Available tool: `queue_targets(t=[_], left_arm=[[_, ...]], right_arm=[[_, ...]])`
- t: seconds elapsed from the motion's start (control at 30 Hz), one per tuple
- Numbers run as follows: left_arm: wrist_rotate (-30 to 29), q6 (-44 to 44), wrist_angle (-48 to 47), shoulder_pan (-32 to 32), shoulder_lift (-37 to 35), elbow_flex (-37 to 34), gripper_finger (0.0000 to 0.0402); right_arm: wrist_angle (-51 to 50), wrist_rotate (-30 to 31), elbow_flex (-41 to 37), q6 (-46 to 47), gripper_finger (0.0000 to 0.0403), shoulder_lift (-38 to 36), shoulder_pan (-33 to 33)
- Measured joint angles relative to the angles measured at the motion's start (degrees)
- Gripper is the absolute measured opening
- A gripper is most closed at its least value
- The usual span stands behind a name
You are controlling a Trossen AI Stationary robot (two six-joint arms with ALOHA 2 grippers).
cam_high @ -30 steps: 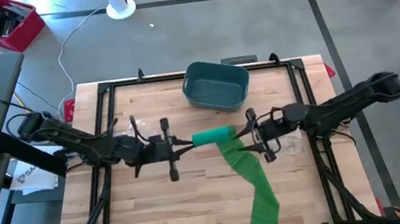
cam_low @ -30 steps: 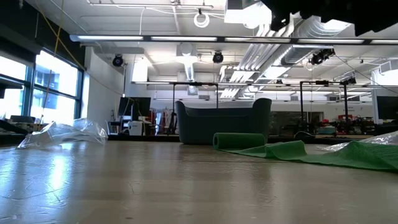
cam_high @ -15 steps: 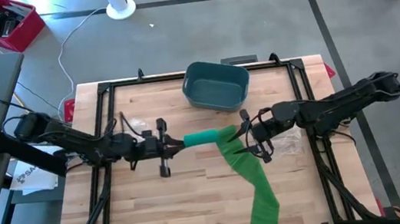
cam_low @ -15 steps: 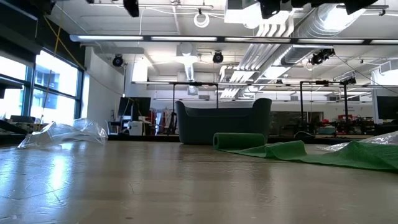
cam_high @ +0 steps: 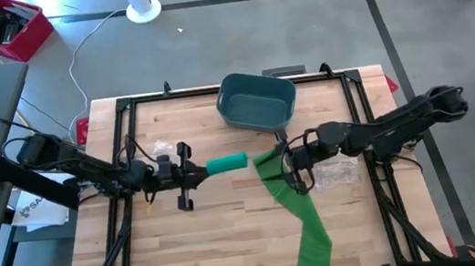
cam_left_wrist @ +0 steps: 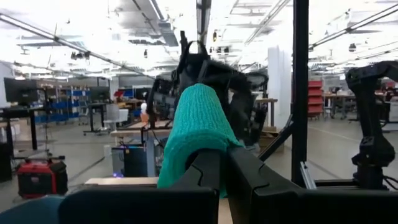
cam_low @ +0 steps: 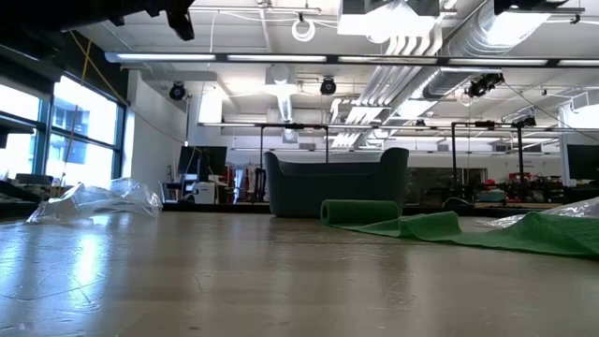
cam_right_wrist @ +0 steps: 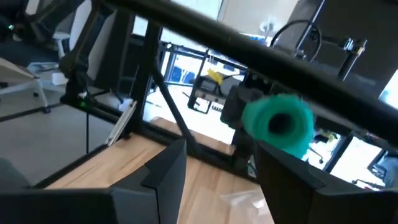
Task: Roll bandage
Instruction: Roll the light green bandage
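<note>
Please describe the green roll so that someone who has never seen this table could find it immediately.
On the wooden table, look just in front of the blue-grey tub, between the two dark arms. The bandage roll is the short teal-green cylinder pinched at one end by the left gripper. Unlike the flat green strip trailing to the table's edge, it is wound tight.

L arm is reaching in from the table's left edge toward centre, stretched nearly flat. Its wrist is pointing right, and the left gripper (cam_high: 198, 168) is clamping w/ fingers (cam_left_wrist: 214, 171) shut on the end of the green rolled bandage (cam_high: 227, 163), holding it level.

R arm is coming in from the right edge, elbow raised at far right, forearm pointing left. The right gripper (cam_high: 284, 165) is sitting near centre w/ fingers (cam_right_wrist: 163, 169) partly open, gripping nothing.
</note>
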Motion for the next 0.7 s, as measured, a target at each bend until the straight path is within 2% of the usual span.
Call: queue_targets(t=[0.2,0.37,0.53,0.7], left_arm=[[-0.04,-1.01,-1.02,0.11,0.02,0.00,0.0000],[-0.02,-1.02,-1.37,0.11,0.02,0.01,0.0000],[-0.16,-2.39,-2.20,0.11,0.09,0.01,0.0000],[-0.32,-2.31,-2.99,0.09,0.11,0.01,0.0000]], right_arm=[[-9.82,6.48,5.83,0.01,0.0181,2.07,-0.26],[-12.83,6.17,8.49,-1.53,0.0181,4.02,-0.21],[-13.58,9.97,10.24,-1.58,0.0181,4.34,0.09],[-15.02,9.48,10.50,-2.51,0.0181,4.38,0.37]])
